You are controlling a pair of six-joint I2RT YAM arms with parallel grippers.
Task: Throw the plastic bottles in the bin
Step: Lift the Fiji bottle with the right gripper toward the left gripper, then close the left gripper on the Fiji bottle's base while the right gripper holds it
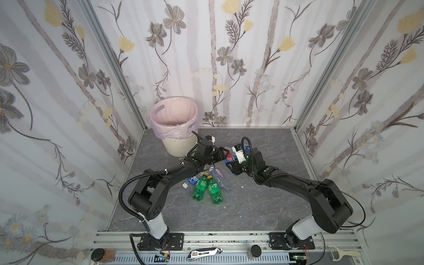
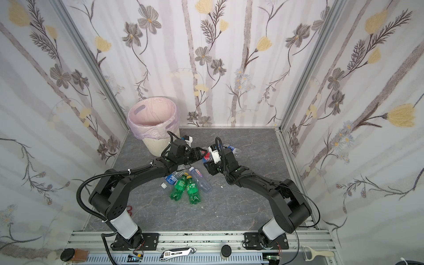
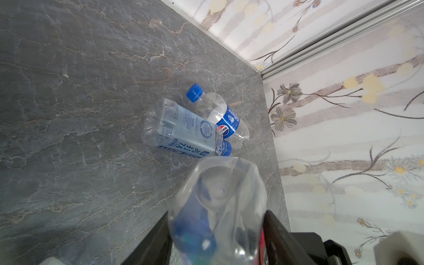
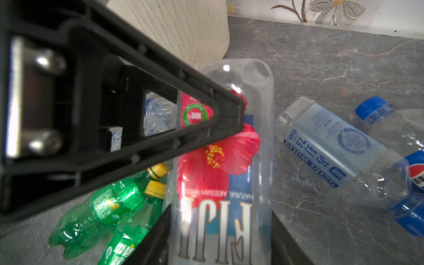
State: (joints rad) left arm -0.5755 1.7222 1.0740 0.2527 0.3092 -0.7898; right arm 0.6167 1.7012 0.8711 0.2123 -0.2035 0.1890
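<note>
A clear square bottle (image 4: 220, 183) with a red flower label hangs above the floor between both arms in both top views (image 1: 230, 157) (image 2: 207, 158). My right gripper (image 4: 220, 213) is shut on its labelled body. My left gripper (image 3: 216, 214) is shut on the bottle's base end (image 3: 220, 202), one finger against each side. The cream ribbed bin (image 1: 174, 146) with its pink liner stands at the back left, just beyond my left gripper (image 1: 223, 154). Two green bottles (image 1: 199, 187) lie under my left arm. A pale-blue-label bottle (image 3: 181, 127) and a Pepsi bottle (image 3: 220, 114) lie together.
A clear bottle (image 1: 221, 181) and a blue-labelled one (image 1: 191, 180) lie beside the green pair. Patterned walls close in the left, back and right sides. A utility knife (image 1: 204, 253), a peeler (image 1: 341, 253) and small jars sit on the front rail.
</note>
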